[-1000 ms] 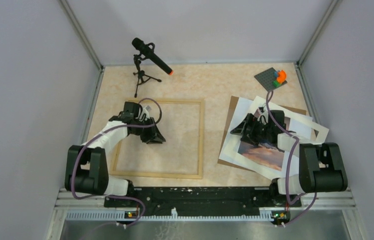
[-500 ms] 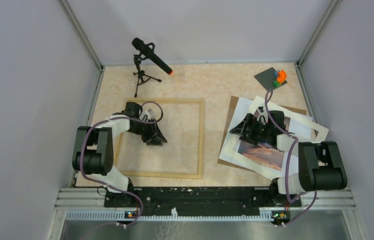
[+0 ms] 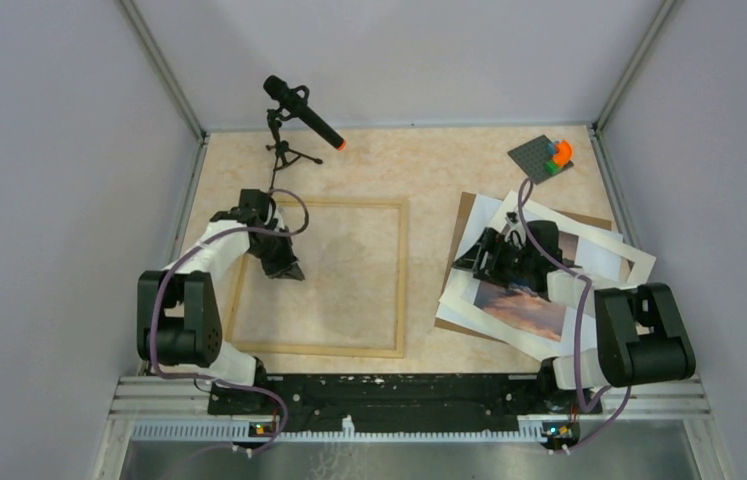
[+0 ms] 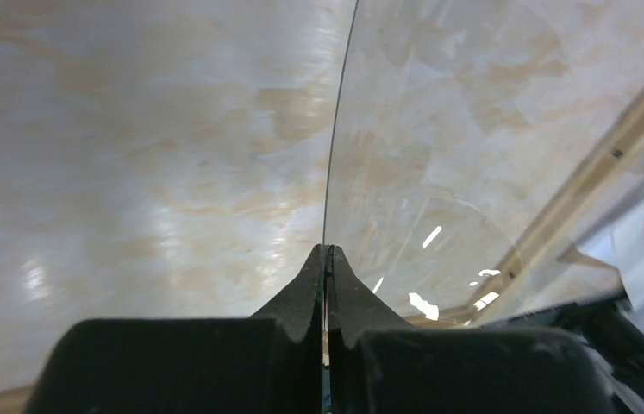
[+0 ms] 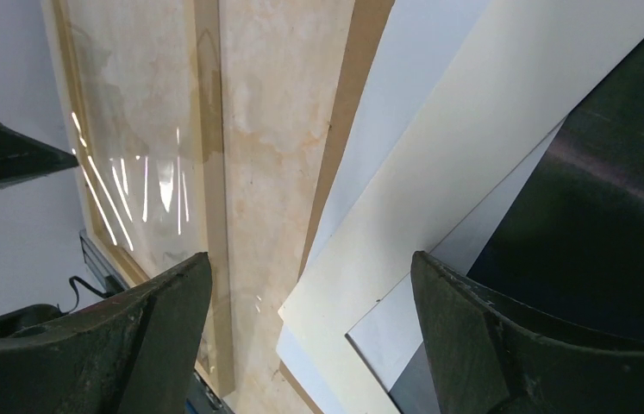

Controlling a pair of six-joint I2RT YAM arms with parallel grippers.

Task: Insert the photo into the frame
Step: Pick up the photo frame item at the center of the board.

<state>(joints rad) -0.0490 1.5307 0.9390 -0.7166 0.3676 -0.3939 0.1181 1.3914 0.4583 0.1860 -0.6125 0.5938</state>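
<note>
Marbled beige tabletop (image 3: 429,170), left jaws pinching clear pane (image 4: 473,129), right jaws apart above photo (image 3: 524,308)

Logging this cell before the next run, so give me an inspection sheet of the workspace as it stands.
Surface: beige marbled table, flat.
Job's things: frame lying flat at left; photo at right in a loose stack with white mat and brown backing board.
Clutter: microphone on tripod, far left; toy bricks, far right.
Grippers: left gripper, jaws shut on a clear pane; right gripper, jaws open above the mat.
Cables: purple cable along each arm.
Surroundings: grey walls on three sides.
</note>
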